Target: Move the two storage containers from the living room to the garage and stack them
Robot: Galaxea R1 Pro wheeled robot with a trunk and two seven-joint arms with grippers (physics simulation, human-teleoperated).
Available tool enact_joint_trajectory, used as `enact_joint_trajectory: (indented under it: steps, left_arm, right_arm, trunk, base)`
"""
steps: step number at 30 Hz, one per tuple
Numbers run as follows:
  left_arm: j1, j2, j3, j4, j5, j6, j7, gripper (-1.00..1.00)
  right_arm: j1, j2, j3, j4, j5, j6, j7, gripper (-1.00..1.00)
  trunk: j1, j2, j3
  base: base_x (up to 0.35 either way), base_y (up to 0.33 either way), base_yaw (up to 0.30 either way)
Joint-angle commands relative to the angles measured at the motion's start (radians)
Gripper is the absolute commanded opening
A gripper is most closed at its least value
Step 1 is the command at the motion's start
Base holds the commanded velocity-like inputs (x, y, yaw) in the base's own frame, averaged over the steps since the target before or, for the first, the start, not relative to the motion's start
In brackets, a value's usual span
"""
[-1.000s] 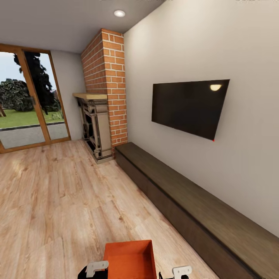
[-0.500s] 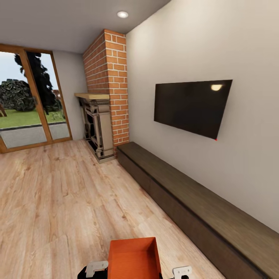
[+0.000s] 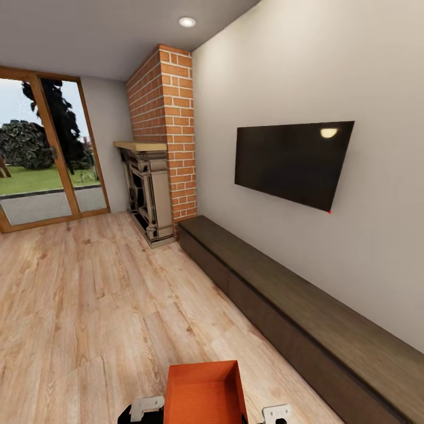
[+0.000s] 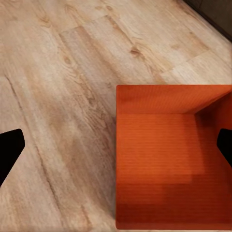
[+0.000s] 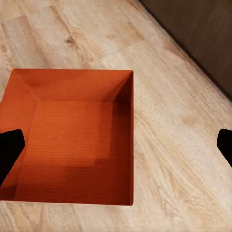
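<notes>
The storage container (image 3: 205, 393) sits at six o'clock in the head view, on the wood floor (image 3: 88, 306) of the living room. It looks light and stiff, with thin walls, so I would grip it by opposite rims. The left gripper (image 4: 116, 145) has its fingers wide apart, the container under its right half. The right gripper (image 5: 116, 145) is also spread wide, pointing down over the container.

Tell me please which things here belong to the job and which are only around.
For the job:
- storage container, orange-red, open-top, empty
- left tool and right tool, open above it

Only around:
- TV
- brick fireplace
- long dark cabinet
- glass doors
</notes>
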Motion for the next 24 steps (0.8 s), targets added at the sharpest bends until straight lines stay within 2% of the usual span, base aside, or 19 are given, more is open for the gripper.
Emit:
enact_joint_trajectory:
  steps: [1, 24]
  left_arm:
    - [-0.001, 0.001, -0.009, 0.001, 0.01, -0.004, 0.006, 1.0]
    - [-0.001, -0.001, -0.007, -0.002, 0.012, -0.004, 0.018, 1.0]
  right_arm:
    - [-0.001, 0.0, 0.005, 0.001, 0.004, -0.002, -0.007, 1.0]
    - [0.0, 0.0, 0.005, 0.001, 0.004, -0.002, -0.007, 1.0]
  trunk:
    - [0.0, -0.001, -0.001]
    - [0.0, -0.001, -0.001]
  base:
    - [0.0, 0.0, 0.0]
    - [0.0, 0.0, 0.0]
